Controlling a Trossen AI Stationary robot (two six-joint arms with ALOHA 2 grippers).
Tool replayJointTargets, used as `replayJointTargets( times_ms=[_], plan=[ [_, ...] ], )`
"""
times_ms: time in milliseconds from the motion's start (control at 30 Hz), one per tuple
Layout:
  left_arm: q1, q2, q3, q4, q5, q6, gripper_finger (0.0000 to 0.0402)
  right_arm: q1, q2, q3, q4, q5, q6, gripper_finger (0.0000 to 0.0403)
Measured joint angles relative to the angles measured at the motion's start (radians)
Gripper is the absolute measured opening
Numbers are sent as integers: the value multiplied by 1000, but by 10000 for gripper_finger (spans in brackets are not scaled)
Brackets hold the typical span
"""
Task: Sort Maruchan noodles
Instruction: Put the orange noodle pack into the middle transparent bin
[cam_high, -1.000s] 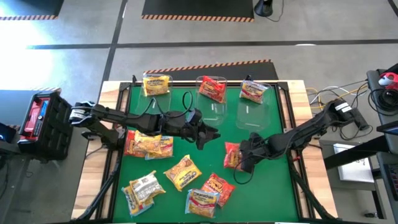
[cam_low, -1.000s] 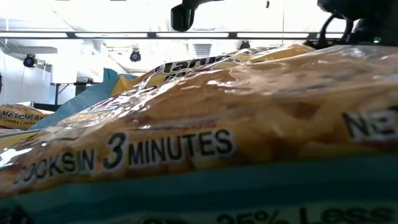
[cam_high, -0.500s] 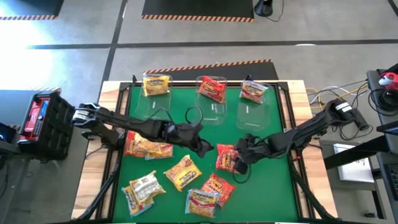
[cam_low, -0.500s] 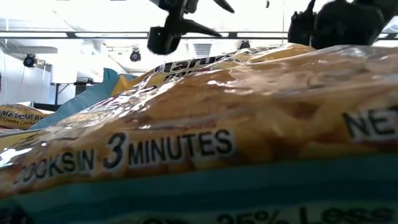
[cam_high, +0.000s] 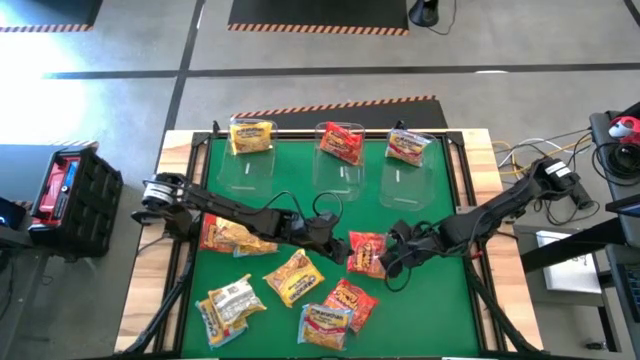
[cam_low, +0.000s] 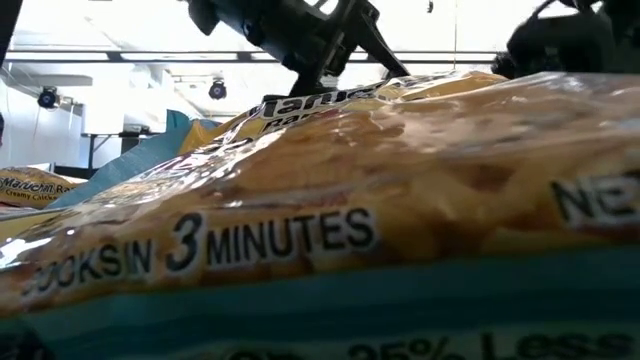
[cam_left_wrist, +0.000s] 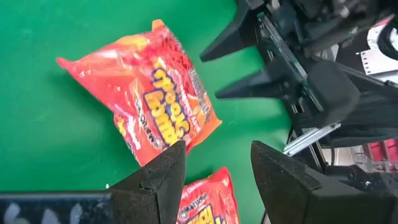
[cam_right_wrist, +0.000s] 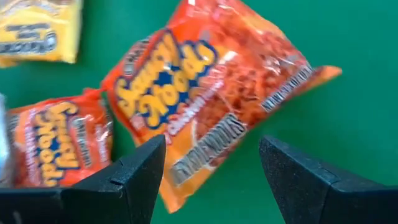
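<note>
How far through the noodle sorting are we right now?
Early. Done: one packet in each of three clear bins at the far edge. In hand: nothing gripped; the open left gripper and open right gripper flank a red packet lying mid-table. Left: that packet plus the loose packets on the near-left mat.

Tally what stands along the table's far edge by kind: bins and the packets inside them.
Bins: 3
Packets in them: 3
Total: 6
</note>
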Motion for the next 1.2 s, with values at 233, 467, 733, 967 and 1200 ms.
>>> replayJointTargets(
  times_ms=[233, 467, 733, 967, 1200],
  plan=[
    [0, 15, 0, 15, -2, -11, 165, 8, 0, -39, 157, 22, 12, 249],
    [0, 17, 0, 28, -12, -12, 165, 5, 9, -97, 258, 28, -3, 249],
    [0, 17, 0, 25, -13, -11, 165, 6, 8, -190, 300, 52, 62, 249],
    [0, 29, 0, 31, -13, -13, 165, 5, 8, -212, 367, 77, 35, 249],
    [0, 79, 0, 49, -13, -47, 165, 5, 9, -226, 366, 101, 43, 249]
  ],
)
